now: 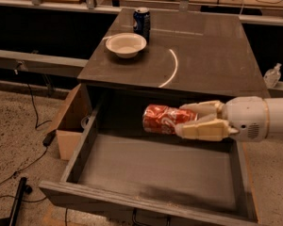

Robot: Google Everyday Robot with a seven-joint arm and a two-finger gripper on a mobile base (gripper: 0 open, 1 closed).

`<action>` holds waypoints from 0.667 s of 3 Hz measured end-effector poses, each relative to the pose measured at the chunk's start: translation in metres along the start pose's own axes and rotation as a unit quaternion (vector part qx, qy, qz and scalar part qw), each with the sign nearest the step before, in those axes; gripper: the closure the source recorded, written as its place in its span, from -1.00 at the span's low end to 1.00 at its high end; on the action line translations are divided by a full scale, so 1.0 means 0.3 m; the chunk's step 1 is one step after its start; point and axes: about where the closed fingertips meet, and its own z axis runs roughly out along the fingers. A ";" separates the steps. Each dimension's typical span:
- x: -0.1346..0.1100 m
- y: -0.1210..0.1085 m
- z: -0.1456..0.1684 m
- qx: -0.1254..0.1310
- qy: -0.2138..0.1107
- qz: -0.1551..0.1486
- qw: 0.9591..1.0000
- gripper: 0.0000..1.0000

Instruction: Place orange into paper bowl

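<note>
Pinches the orange can with the gripper, clamped on its right end from above and below. Holds it lying on its side, in the air over the open drawer, in front of the tabletop edge. Rests on nothing, so is carried by the grip alone. Reaches in from the right side. Judged as the carrying step: lifted, but not yet delivered. Must go to the paper bowl, at the far left part of the tabletop, well apart from the orange can. Stands upright and empty, so is ready to receive. Worth watching: the blue can just behind the paper bowl, touching or only very near, cannot tell which. Probably better to come from the front and to release low, to avoid tipping such a light bowl or knocking the blue can.
</note>
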 end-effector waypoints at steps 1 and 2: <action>0.150 -0.006 0.095 0.006 0.043 -0.004 0.999 1.00; 0.318 0.007 0.183 -0.013 0.088 0.021 0.996 1.00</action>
